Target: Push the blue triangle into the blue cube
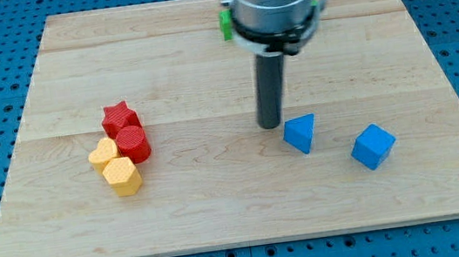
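Over at the nine o'clock side of the wooden table (222,208) sits a tight little cluster of four blocks. The red star (119,117) is at the twelve o'clock end of the group, and the red cylinder (133,144) is pressed right up against it at its five o'clock. The yellow block (103,154) touches that cylinder from nine o'clock, while the yellow hexagon (122,176) sits at six o'clock of the cluster, touching its yellow neighbour. Up at twelve o'clock on the table, a green block (224,22) peeks out, mostly hidden, shape unclear.

blue triangle (300,132), blue cube (373,146), red star (119,118)
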`<state>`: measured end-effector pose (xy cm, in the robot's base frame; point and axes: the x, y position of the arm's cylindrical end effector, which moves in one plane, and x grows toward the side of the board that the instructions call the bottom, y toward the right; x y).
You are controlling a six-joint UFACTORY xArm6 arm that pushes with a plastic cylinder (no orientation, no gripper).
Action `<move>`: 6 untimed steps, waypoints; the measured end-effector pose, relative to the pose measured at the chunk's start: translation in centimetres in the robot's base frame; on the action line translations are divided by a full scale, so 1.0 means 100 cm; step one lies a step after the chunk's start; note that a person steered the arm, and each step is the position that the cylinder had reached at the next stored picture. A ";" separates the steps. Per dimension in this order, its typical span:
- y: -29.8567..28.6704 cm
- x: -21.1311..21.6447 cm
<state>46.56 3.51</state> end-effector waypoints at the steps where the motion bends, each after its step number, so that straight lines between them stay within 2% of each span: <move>1: 0.013 0.026; 2: 0.062 0.041; 3: 0.056 0.039; 4: 0.004 0.005; 5: 0.049 -0.010; 6: 0.079 -0.002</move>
